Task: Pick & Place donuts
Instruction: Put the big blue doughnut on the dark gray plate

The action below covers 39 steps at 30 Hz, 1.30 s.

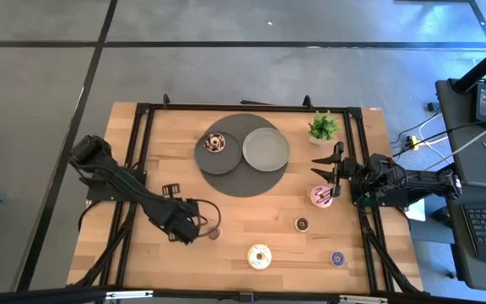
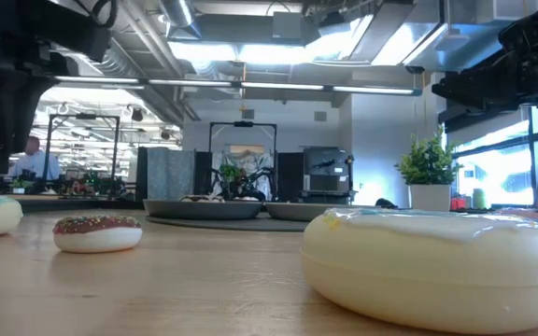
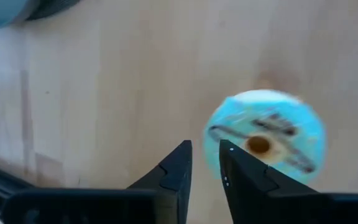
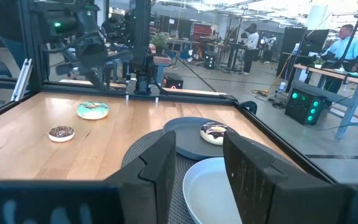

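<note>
A donut with green-blue icing (image 3: 263, 142) lies flat on the wooden table (image 1: 251, 211), also in the right wrist view (image 4: 92, 110). My left gripper (image 3: 205, 158) points down over the table just beside that donut's edge. Its fingers stand a narrow gap apart with nothing between them, and in the high view it (image 1: 197, 228) hides the donut. A tiny brown sprinkled donut (image 1: 214, 234) lies close by. A cream donut (image 1: 259, 256), a dark brown one (image 1: 301, 224), a purple one (image 1: 337, 258) and a pink one (image 1: 321, 196) rest on the table. My right gripper (image 1: 319, 173) waits open at the right edge.
A brown-iced donut (image 4: 214, 132) sits on the dark grey plate (image 1: 209, 159). A lighter plate (image 1: 265, 148) stands beside it, both on a round dark mat (image 1: 241, 187). A potted plant (image 1: 323, 127) stands at the far right. A black frame (image 1: 142, 152) borders the table.
</note>
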### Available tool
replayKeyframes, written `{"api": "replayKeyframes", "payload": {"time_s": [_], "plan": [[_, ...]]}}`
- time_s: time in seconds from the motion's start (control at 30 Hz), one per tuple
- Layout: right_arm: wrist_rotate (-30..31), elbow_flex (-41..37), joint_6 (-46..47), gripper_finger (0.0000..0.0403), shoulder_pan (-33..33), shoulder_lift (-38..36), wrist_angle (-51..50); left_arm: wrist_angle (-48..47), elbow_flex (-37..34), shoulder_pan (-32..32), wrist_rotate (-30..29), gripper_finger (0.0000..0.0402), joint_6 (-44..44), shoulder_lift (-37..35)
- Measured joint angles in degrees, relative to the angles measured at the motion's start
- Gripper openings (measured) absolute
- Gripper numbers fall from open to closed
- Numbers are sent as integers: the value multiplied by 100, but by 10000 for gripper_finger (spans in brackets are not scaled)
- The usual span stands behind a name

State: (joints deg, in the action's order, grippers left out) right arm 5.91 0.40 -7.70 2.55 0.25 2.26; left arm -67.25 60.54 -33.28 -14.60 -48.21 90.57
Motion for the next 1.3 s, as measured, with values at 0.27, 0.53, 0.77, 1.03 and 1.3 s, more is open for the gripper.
{"api": "replayKeyframes", "payload": {"time_s": [0.27,0.53,0.77,1.03,1.3], "plan": [[0,0,6,136,0,0,-2,1396,-1054,-44,-122,42,-767,-1154],[0,0,6,136,2,0,-2,1806,-1322,-44,-87,59,-585,-1196],[0,-1,9,136,2,0,-2,1802,-1350,-44,-76,128,-357,-1054],[0,0,2,136,2,0,-2,1845,-1350,-44,-76,188,-351,-1006],[0,0,6,136,2,0,0,1946,-1350,-43,145,193,-83,-1006]]}}
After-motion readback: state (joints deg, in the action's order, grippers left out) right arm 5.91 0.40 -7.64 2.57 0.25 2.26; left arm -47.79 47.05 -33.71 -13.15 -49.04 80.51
